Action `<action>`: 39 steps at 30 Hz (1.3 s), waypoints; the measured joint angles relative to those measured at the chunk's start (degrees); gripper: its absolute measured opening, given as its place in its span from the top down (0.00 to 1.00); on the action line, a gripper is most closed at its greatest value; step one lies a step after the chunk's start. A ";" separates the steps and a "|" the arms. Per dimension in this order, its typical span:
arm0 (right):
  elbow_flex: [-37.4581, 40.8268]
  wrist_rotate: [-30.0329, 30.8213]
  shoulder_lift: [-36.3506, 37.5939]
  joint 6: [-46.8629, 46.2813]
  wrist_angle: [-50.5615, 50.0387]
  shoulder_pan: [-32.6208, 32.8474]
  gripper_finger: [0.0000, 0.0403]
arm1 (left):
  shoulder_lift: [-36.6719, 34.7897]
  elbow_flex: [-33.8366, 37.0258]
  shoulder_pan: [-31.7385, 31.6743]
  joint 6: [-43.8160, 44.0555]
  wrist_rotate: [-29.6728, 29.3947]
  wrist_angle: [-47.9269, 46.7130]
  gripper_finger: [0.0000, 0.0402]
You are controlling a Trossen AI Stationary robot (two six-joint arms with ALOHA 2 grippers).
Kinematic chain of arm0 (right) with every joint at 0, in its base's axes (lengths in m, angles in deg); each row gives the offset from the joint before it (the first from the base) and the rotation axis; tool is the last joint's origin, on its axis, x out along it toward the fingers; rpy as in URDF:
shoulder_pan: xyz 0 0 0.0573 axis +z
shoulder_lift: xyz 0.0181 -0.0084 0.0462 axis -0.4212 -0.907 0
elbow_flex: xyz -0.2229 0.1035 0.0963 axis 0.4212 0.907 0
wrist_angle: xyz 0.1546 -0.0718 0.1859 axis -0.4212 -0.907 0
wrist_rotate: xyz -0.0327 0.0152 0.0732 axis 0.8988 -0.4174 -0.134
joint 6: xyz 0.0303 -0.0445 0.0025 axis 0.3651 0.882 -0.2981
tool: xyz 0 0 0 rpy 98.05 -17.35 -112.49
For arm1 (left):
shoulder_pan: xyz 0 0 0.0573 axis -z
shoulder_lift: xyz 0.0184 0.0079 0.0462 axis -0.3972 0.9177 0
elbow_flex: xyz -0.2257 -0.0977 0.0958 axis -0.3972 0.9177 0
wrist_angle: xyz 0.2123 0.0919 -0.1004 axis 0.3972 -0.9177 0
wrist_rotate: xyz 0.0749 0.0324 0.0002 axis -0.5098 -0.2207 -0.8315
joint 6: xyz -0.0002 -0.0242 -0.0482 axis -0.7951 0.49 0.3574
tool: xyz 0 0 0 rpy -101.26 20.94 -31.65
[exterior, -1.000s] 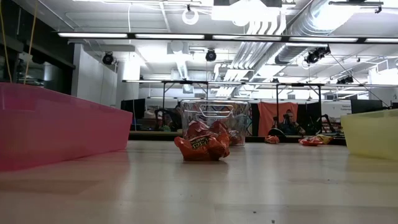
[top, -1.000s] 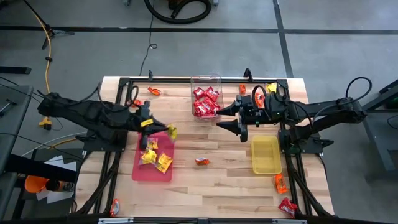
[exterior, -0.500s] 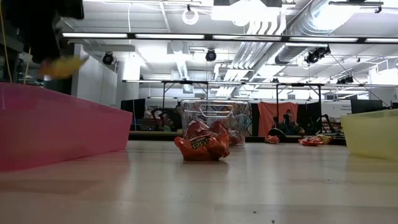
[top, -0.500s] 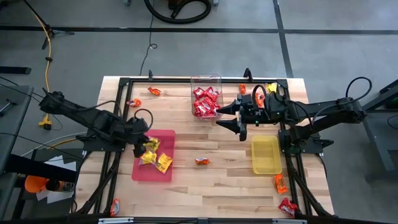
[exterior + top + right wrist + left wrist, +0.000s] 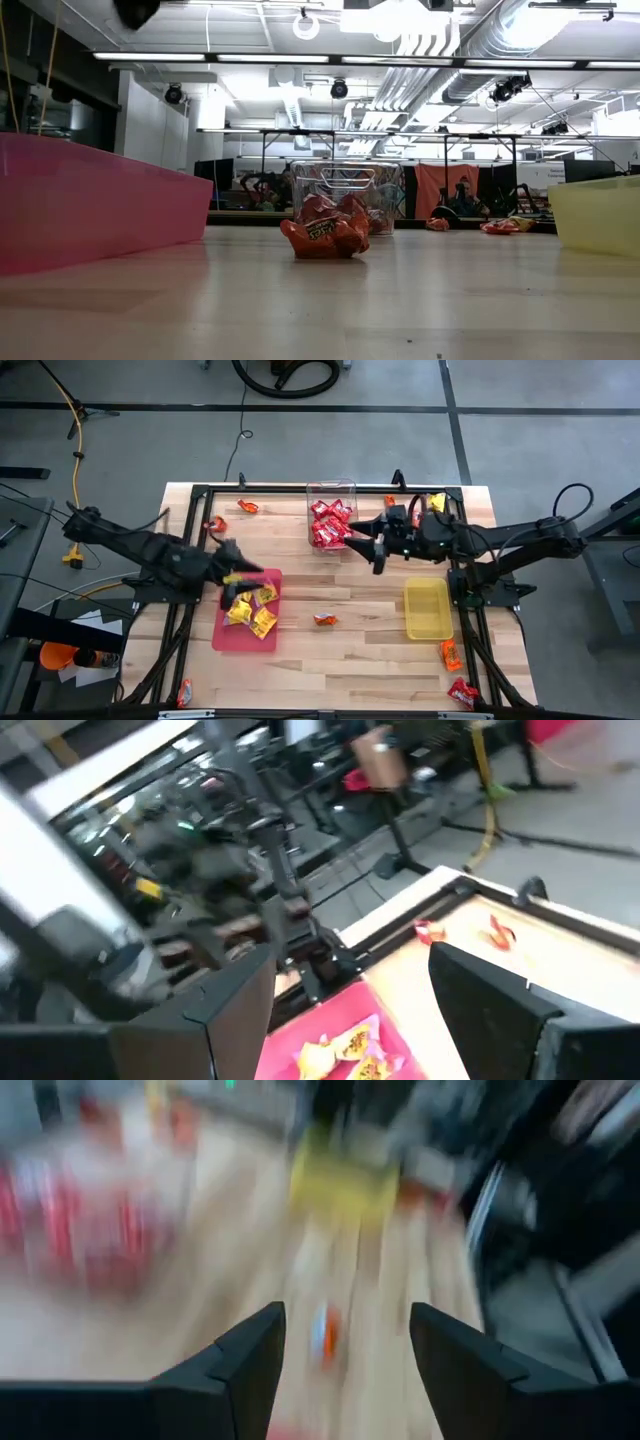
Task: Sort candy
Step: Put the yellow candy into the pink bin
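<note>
**A:** Candy [image 5: 251, 610] in yellow wrappers lies in the pink tray [image 5: 228, 637], a small heap toward the end nearest the left tool [image 5: 232, 575]. That tool hovers over the tray's far end with its fingers spread and nothing between them, as its wrist view confirms.

**B:** So what would make this step go well?

**A:** My judgement: lift clear of the pink tray without brushing the heap, then go for a loose piece. The orange packet [image 5: 324, 619] on the bare desk [image 5: 330, 660], between the pink tray and the yellow tray [image 5: 428, 628], looks the easiest, since it lies well apart from anything else. Come straight down on it with the fingers wide, because crinkly wrappers slide.

**B:** And the other containers?

**A:** The yellow tray looks empty. The clear tub [image 5: 331, 490], beyond the pink tray toward the far edge of the desk, holds a pile of red packets [image 5: 329, 523]. The right tool [image 5: 372, 544] hangs just beside that tub, fingers spread, holding nothing.

**B:** Any strays?

**A:** Yes. Orange pieces [image 5: 248, 506] lie past the pink tray near the far edge, and more red and orange ones [image 5: 452, 654] rest at the desk's near corners. Which colour belongs in which tray I can only infer.
</note>
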 joint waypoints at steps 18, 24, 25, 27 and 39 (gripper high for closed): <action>-26.76 14.34 -19.97 -15.60 -63.42 -28.21 0.36 | 1.14 15.35 -22.04 -3.73 13.73 45.82 0.49; -18.65 2.97 -23.38 -14.17 -64.31 -48.80 0.36 | 1.13 15.98 -22.20 -1.62 13.86 45.57 0.49; -17.16 1.57 -24.15 -14.11 -63.75 -51.91 0.36 | 1.13 15.98 -22.21 -1.62 13.75 45.54 0.49; -14.86 -1.53 -25.99 -13.98 -61.49 -57.56 0.36 | 1.13 15.98 -22.47 -1.62 12.29 45.51 0.49; -13.92 -0.19 -38.03 -13.51 -54.51 -69.53 0.36 | 1.13 15.98 -25.64 -1.62 4.15 45.15 0.49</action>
